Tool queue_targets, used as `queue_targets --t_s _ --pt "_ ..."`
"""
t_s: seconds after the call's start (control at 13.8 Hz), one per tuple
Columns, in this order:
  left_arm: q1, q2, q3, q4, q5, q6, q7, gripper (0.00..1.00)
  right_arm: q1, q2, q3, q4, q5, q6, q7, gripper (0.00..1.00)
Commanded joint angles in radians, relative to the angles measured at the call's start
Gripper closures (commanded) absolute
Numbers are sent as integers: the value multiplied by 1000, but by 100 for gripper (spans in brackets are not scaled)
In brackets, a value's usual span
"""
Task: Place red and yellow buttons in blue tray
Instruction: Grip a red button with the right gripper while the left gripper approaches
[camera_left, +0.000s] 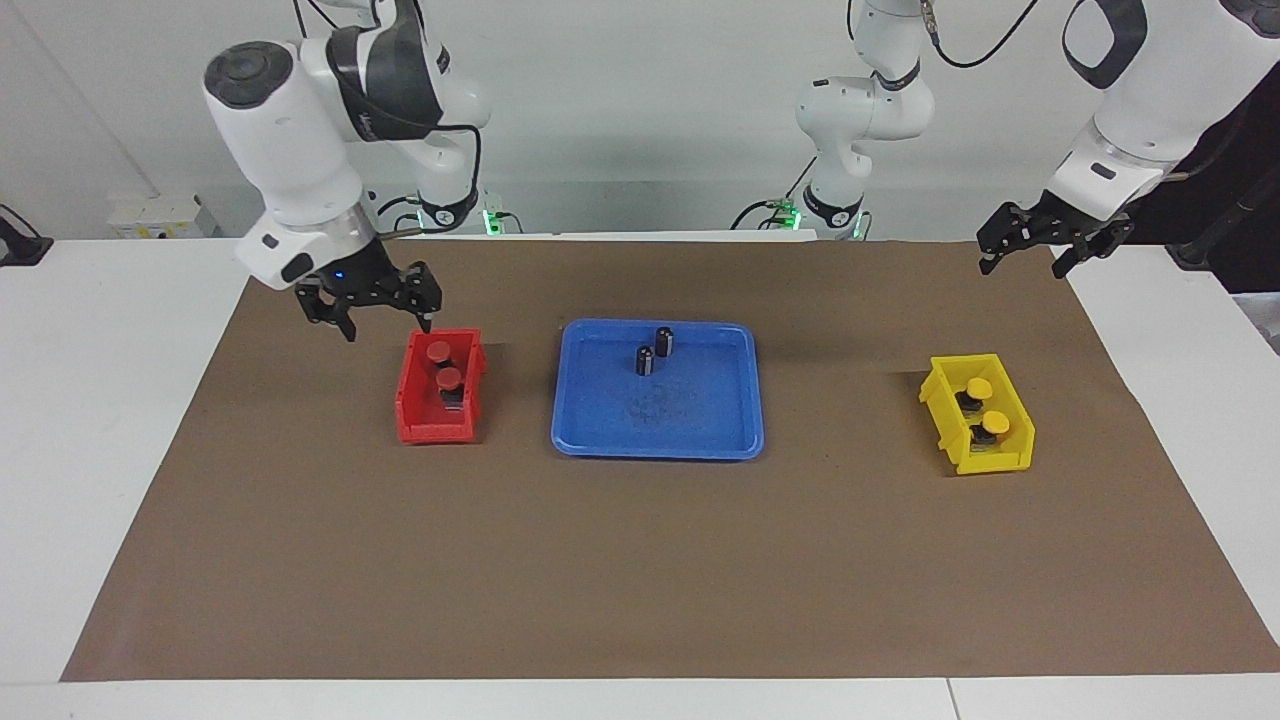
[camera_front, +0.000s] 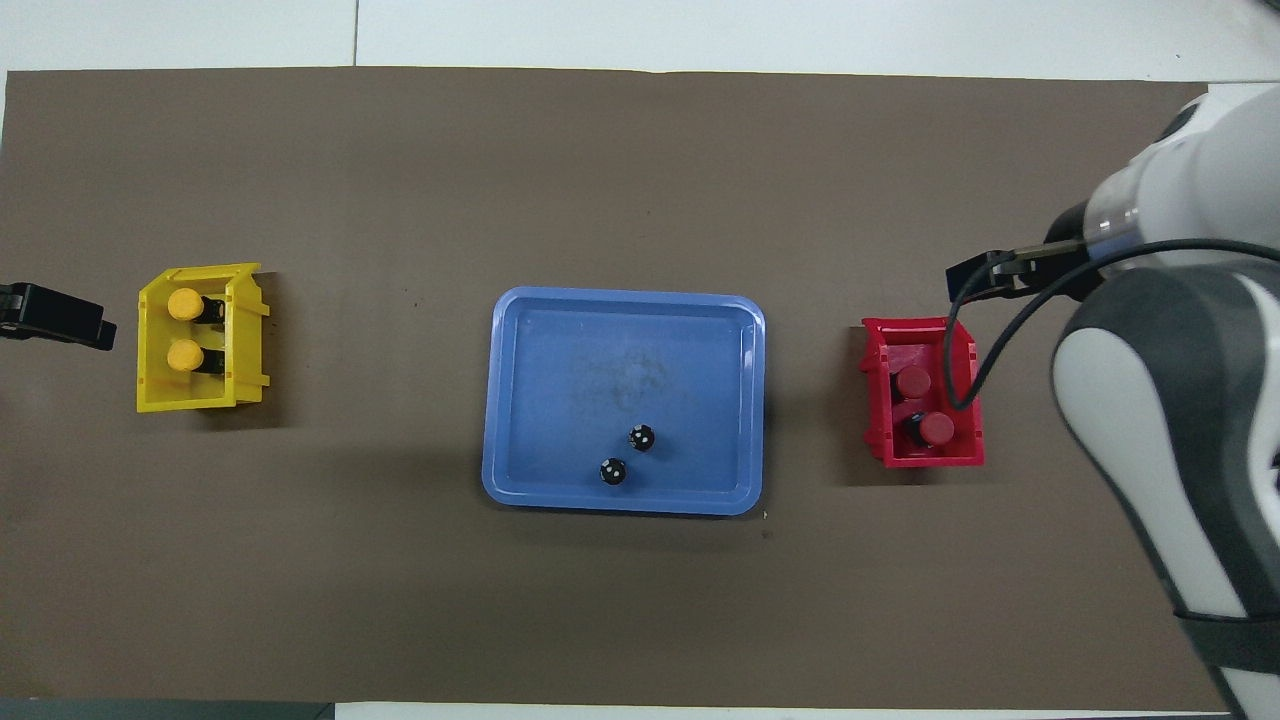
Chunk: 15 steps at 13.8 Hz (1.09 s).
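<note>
Two red buttons (camera_left: 438, 351) (camera_left: 449, 378) stand in a small red bin (camera_left: 415, 425); they also show in the overhead view (camera_front: 913, 381) (camera_front: 936, 428). Two yellow buttons (camera_left: 979, 388) (camera_left: 994, 421) stand in a small yellow bin (camera_left: 990, 462), also seen from overhead (camera_front: 184, 303) (camera_front: 184, 354). The blue tray (camera_left: 655, 452) (camera_front: 560, 400) lies mid-table between the bins. My right gripper (camera_left: 388, 325) (camera_front: 975, 275) is open and empty, in the air well above the red bin's rim. My left gripper (camera_left: 1022, 265) (camera_front: 55, 315) is open and empty, raised at the mat's corner near the yellow bin.
Two dark capless cylinders (camera_left: 664, 341) (camera_left: 645, 360) stand upright in the blue tray near its robot-side rim, also seen from overhead (camera_front: 641, 437) (camera_front: 613, 471). A brown mat (camera_left: 640, 580) covers the white table.
</note>
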Motion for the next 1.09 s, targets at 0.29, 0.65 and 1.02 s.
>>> queue_targets --t_s 0.29,0.65,1.02 --pt "4 -116 -2 -222 -14 159 -11 0 -23 -72 -3 -332 12 299 -139 28" --pt "5 -157 -2 -311 -14 216 -80 0 -11 -76 -1 -417 15 351 -220 28" --pt "13 -159 1 -331 -14 225 -77 0 -25 -99 -3 -485 15 421 -394 28"
